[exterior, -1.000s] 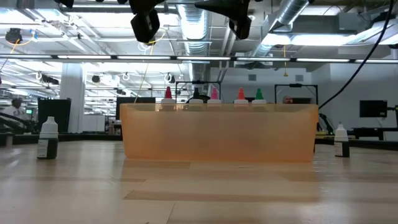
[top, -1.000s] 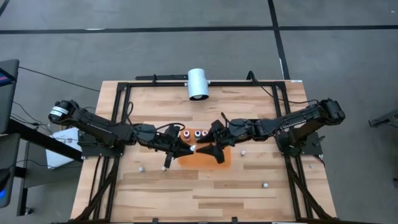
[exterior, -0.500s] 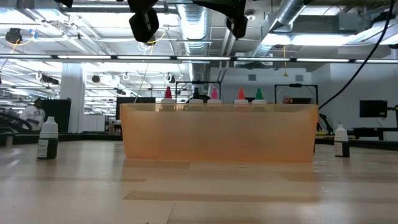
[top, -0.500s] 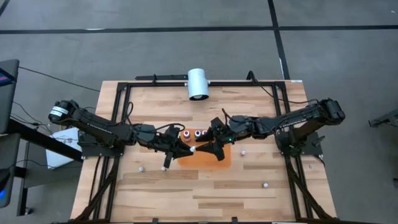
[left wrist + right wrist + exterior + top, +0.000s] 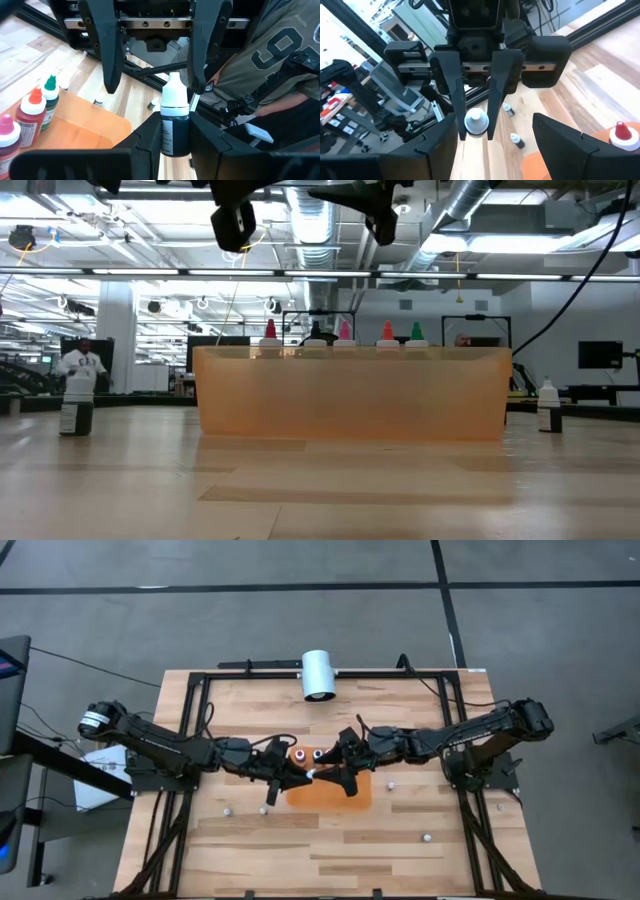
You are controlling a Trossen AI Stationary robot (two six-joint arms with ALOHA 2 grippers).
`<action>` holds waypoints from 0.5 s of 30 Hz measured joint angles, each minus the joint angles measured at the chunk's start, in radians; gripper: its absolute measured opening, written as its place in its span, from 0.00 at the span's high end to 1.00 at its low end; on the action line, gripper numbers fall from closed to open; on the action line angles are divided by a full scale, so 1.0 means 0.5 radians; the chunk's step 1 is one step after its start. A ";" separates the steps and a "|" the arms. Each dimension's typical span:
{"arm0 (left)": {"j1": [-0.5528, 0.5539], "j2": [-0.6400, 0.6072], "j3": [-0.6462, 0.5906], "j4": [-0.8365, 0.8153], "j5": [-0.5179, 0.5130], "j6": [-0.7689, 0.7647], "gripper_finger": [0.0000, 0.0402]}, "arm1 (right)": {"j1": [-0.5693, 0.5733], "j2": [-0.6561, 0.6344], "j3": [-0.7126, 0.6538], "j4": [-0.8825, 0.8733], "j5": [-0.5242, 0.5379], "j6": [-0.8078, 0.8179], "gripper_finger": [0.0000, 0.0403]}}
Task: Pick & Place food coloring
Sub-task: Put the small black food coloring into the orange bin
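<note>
Seen from above, your two arms meet over the middle of the wooden table (image 5: 330, 840), above the orange bin (image 5: 330, 792). Your left gripper (image 5: 175, 131) is clamped on a dark-bodied food coloring bottle with a white cap (image 5: 174, 116), held nearly level between its fingers (image 5: 148, 137) in the air; in the high view that bottle is the pale spot (image 5: 309, 776) between the two gripper heads. Your right gripper (image 5: 502, 145) faces the left one with its jaws spread wide; the held bottle's white cap (image 5: 476, 121) lies in the gap between them, and you cannot tell from these views whether the fingers (image 5: 560, 137) touch it. In the low view the bin appears as a translucent orange wall (image 5: 352, 393), behind which stand the red top (image 5: 269, 330), pink top (image 5: 344, 330), orange-red top (image 5: 387, 332) and green top (image 5: 416, 332) of further bottles; both grippers hang above it at the upper edge. Loose bottles stand apart on the table: one to the far left in the low view (image 5: 75, 405), one to the far right (image 5: 548, 407), and small ones on the near boards in the high view (image 5: 427, 837). A large white cylinder (image 5: 318, 675) lies at the far edge of the table. A person in a grey printed shirt (image 5: 270, 60) stands beyond the table in the left wrist view.
</note>
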State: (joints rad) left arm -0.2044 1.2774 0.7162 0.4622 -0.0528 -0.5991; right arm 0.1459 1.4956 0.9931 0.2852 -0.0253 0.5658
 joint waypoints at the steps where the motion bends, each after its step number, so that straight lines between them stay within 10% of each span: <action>1: 0.003 0.000 0.000 0.002 -0.002 0.000 0.82 | -0.001 0.000 0.000 0.001 0.008 -0.011 0.39; 15: 0.012 0.000 0.000 0.014 -0.070 0.008 0.82 | -0.024 0.000 0.000 0.018 0.117 -0.043 0.39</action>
State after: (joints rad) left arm -0.1982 1.2774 0.7162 0.4694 -0.0876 -0.5953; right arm 0.1337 1.4956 0.9932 0.2939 0.0331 0.5445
